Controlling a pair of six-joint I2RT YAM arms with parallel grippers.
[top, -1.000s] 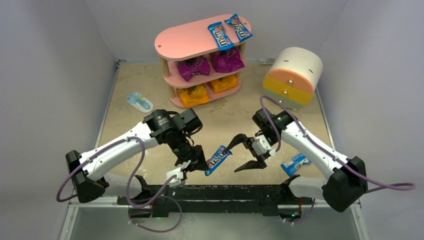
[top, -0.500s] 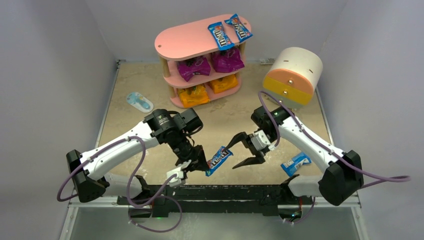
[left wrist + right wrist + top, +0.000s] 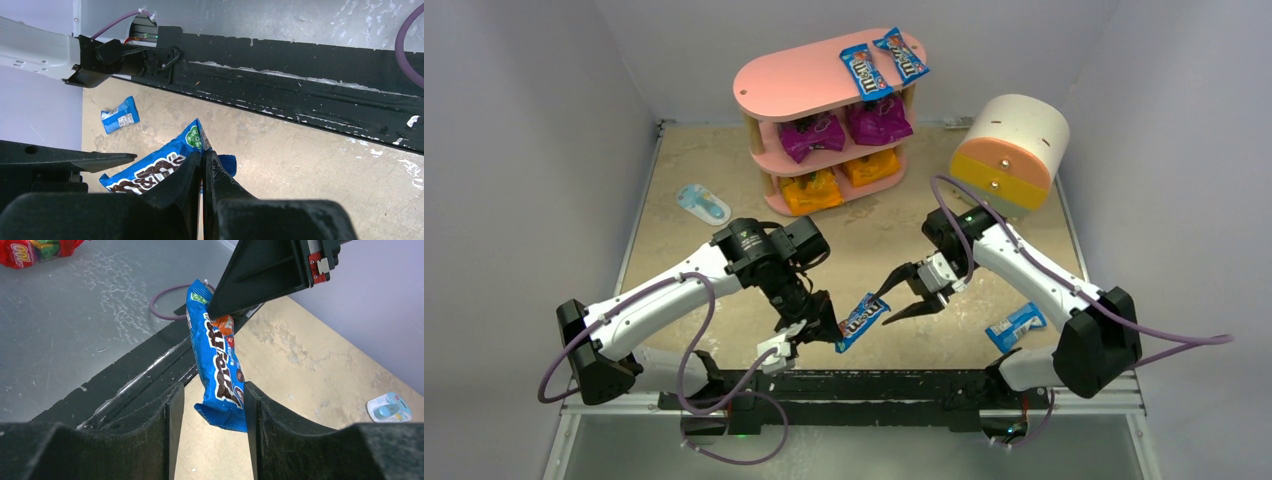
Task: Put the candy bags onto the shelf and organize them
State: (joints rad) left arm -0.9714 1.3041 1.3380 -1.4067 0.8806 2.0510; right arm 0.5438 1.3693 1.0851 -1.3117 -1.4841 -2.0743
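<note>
A: Overhead alone shows the pink shelf [image 3: 814, 85] at the far side; purple bags [image 3: 812, 136] and orange bags [image 3: 812, 190] inside; two packets [image 3: 864, 70] on top.
B: Right wrist view: the blue packet [image 3: 220, 365] hangs between the right pincer [image 3: 212, 390]'s spread fingers; the left pincer [image 3: 203, 157] pinches its other end; beige table [image 3: 714, 180], pale walls [image 3: 524, 150].

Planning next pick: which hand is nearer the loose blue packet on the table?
Right. The right hand hangs inboard of the loose packet; the left hand, gripping another packet, is farther.
</note>
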